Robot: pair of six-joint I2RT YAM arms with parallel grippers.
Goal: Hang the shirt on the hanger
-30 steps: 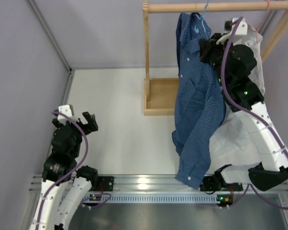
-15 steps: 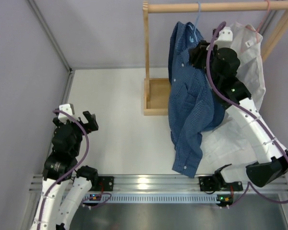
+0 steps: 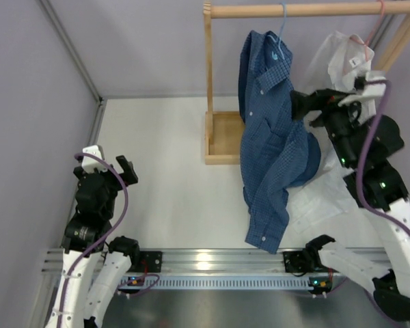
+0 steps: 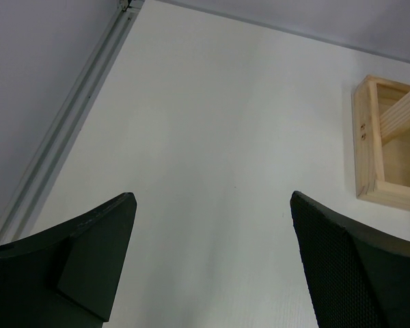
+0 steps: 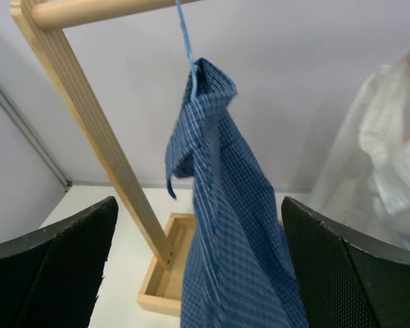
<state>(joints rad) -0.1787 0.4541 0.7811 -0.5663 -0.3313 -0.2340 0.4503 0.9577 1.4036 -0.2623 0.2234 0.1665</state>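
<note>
Pulled back rightward off the shirt (image 3: 273, 150), the right jaws now stand released just beside it, while it hangs on the hanger (image 5: 185, 37) from the rail (image 3: 314, 9) above the counter's (image 3: 171, 137) far edge, left jaws released near the left edge.

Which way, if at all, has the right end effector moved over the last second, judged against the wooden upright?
Yes. The right end effector has drawn back rightward and lower in the top view, away from the wooden upright and off the shirt.
</note>
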